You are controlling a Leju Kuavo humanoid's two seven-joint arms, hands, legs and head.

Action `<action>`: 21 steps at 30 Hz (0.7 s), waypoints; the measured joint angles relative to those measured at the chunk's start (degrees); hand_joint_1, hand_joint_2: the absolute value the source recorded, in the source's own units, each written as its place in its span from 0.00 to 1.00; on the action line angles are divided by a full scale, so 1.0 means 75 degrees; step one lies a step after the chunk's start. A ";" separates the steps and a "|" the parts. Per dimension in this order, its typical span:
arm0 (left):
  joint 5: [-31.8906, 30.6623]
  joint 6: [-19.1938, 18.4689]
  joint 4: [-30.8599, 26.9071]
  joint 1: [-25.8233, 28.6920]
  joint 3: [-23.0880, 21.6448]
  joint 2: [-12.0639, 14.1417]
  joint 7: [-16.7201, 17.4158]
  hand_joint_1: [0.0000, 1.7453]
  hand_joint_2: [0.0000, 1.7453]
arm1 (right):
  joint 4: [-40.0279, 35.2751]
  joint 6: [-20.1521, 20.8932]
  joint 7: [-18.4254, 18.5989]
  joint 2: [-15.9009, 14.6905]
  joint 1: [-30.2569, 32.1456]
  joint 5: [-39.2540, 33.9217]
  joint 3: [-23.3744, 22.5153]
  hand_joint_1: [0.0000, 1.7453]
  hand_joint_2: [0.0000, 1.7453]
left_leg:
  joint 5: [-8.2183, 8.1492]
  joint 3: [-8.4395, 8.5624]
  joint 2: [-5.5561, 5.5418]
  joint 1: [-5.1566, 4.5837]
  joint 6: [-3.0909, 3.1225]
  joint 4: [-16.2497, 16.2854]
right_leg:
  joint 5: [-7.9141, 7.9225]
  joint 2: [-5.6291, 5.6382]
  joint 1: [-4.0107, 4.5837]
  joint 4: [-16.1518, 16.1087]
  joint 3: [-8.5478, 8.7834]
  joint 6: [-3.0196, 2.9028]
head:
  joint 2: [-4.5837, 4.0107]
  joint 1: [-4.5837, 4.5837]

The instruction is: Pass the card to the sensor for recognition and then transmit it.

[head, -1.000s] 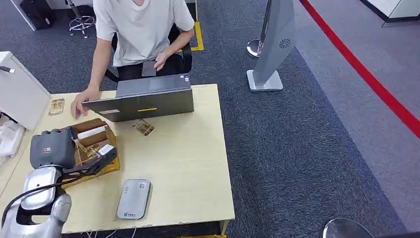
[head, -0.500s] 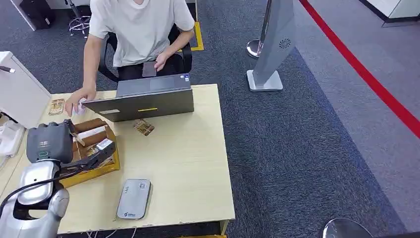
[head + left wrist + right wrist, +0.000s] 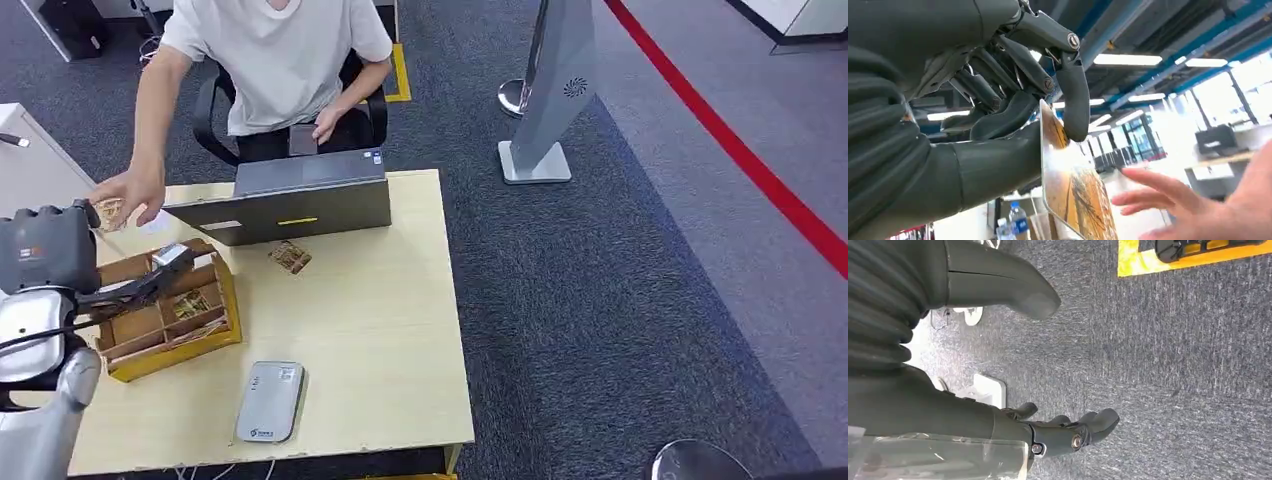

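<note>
My left hand (image 3: 128,287) is raised over the wooden box (image 3: 225,300) at the table's left and pinches a card (image 3: 172,254) between thumb and finger. In the left wrist view the left hand (image 3: 1013,100) holds the orange-printed card (image 3: 1075,195) by one end, and a person's open hand (image 3: 1198,210) is close beside it. That person's hand (image 3: 130,190) hovers just beyond my hand. The grey card sensor (image 3: 270,400) lies flat near the table's front edge. My right hand (image 3: 1053,432) hangs over the carpet, fingers apart and holding nothing.
A person sits behind the table (image 3: 380,330) with a half-closed laptop (image 3: 290,200) in front of them. A loose card (image 3: 290,257) lies by the laptop, another (image 3: 108,213) lies under the person's hand. The box holds several cards. A sign stand (image 3: 545,100) stands on the carpet to the right.
My left arm has swung left and up, carrying the card away from the box's front towards the person. The person's hand has lifted off the table towards the card.
</note>
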 joint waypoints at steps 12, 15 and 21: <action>-0.0035 0.0291 0.0484 -0.0719 0.0253 0.0620 -0.0160 1.00 1.00 | 0.0347 -0.0149 -0.0061 -0.0128 -0.0077 0.0154 -0.0134 0.00 1.00 | 0.0001 0.0000 0.0003 -0.0002 0.0000 0.0001 | 0.0000 -0.0001 -0.0001 0.0000 0.0002 0.0000 | -0.0003 0.0000; -0.0035 0.0291 0.0527 -0.0748 0.0268 0.0641 -0.0160 1.00 1.00 | 0.0393 -0.0149 -0.0061 -0.0143 -0.0082 0.0154 -0.0154 0.00 1.00 | 0.0000 0.0000 0.0002 -0.0003 0.0000 0.0001 | 0.0000 -0.0001 -0.0001 0.0000 0.0002 0.0001 | 0.0000 0.0000; -0.0035 0.0291 0.0586 -0.0753 0.0286 0.0681 -0.0160 1.00 1.00 | 0.0443 -0.0149 -0.0061 -0.0160 -0.0088 0.0154 -0.0154 0.00 1.00 | 0.0001 0.0000 0.0003 -0.0002 0.0000 0.0000 | 0.0000 -0.0001 -0.0001 0.0000 0.0000 0.0000 | 0.0000 -0.0003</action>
